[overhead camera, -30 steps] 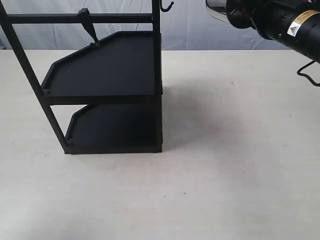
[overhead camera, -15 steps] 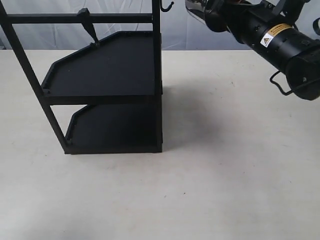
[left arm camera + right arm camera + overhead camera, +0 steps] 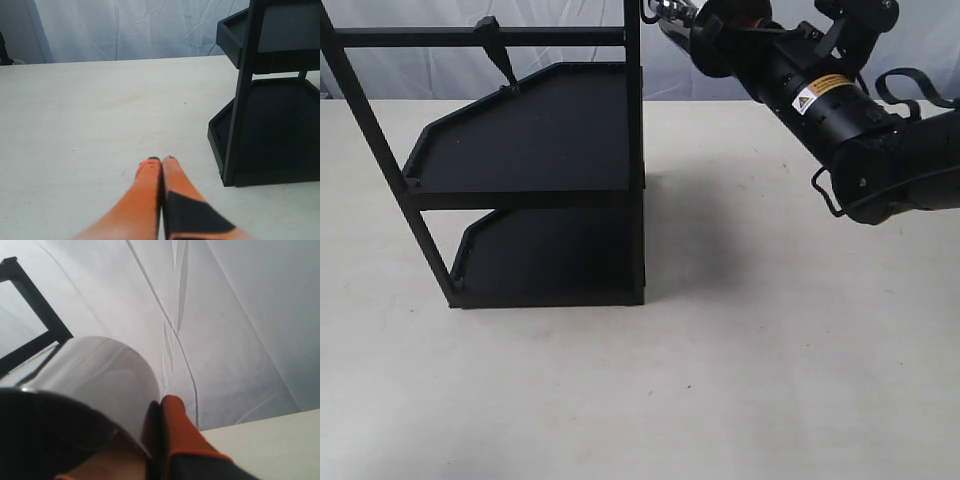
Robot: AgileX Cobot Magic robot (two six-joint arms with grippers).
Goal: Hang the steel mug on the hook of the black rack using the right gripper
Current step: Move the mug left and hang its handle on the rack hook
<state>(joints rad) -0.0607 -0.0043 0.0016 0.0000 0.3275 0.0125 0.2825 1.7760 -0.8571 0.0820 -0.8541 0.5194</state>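
The black rack [image 3: 535, 150] stands on the left of the table, and its thin hook [image 3: 647, 13] sticks out from the right post at the top edge of the exterior view. My right gripper [image 3: 695, 25] reaches in from the right, shut on the steel mug [image 3: 672, 18], which sits right beside the hook. Whether they touch cannot be told. In the right wrist view the shiny mug [image 3: 95, 375] fills the lower left, with the orange fingers [image 3: 172, 422] pinching its wall; rack posts [image 3: 37, 307] show behind. My left gripper [image 3: 161, 161] is shut and empty, low over the table.
A thicker slanted peg [image 3: 498, 50] hangs from the rack's crossbar above the upper shelf. The rack's base [image 3: 270, 140] stands ahead and to the right of the left gripper. A white curtain [image 3: 225, 315] backs the table.
The right arm has swung left and lower with the mug, bringing it from the top right corner up to the hook. The rack has not moved.
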